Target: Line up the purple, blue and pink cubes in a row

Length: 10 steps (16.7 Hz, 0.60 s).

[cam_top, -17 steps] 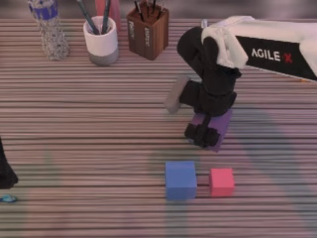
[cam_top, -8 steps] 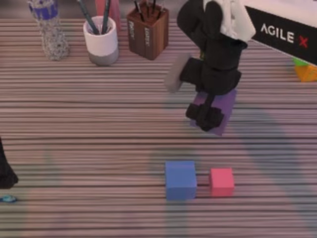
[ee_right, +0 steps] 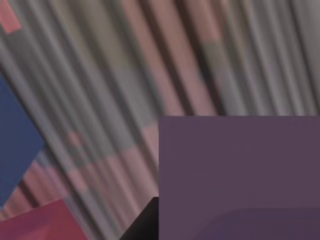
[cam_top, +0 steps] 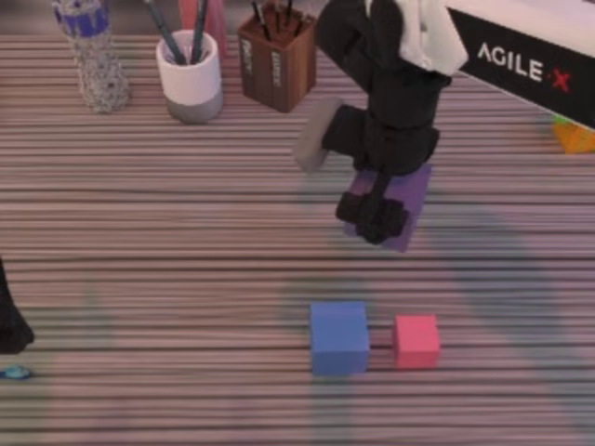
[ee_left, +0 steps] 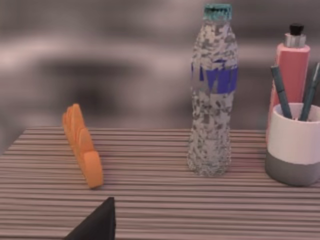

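My right gripper point(cam_top: 375, 216) is shut on the large purple cube point(cam_top: 413, 197) and holds it tilted above the middle of the table. The purple cube point(ee_right: 240, 175) fills much of the right wrist view, next to one dark finger point(ee_right: 145, 227). On the table nearer the front, the blue cube point(cam_top: 339, 337) and the small pink cube point(cam_top: 416, 341) sit side by side with a narrow gap. Both also show below the held cube, the blue cube point(ee_right: 12, 140) and the pink cube point(ee_right: 40, 222). My left arm point(cam_top: 9, 325) stays parked at the left edge, one fingertip point(ee_left: 97, 225) showing.
Along the back stand a patterned bottle point(cam_top: 91, 56), a white cup of pens point(cam_top: 191, 74), a wooden pen holder point(cam_top: 276, 58) and a pink bottle point(ee_left: 292, 75). An orange block point(cam_top: 576, 137) lies at the right edge. An orange ridged object point(ee_left: 82, 147) lies near the left arm.
My right gripper has risen with the purple cube off the table, shifting toward the back and then a little to the left. The blue and pink cubes have stayed put.
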### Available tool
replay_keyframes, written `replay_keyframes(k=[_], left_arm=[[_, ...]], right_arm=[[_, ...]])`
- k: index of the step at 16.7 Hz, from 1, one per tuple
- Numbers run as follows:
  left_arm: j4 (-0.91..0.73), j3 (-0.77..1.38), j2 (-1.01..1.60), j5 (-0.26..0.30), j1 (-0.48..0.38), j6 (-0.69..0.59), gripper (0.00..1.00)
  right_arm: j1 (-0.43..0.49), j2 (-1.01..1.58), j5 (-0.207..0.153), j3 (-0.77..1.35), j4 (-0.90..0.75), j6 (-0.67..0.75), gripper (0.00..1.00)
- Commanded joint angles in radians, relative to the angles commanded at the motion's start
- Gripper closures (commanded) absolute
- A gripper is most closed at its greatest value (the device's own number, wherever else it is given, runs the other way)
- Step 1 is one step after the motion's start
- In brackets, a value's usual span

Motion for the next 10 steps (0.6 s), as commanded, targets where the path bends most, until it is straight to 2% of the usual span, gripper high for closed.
replay_keyframes(k=[10], left_arm=[[0.000, 0.000, 0.000, 0.000, 0.000, 0.000, 0.00]], right_arm=[[0.383, 0.128, 0.002, 0.296, -0.165, 0.017, 1.00]])
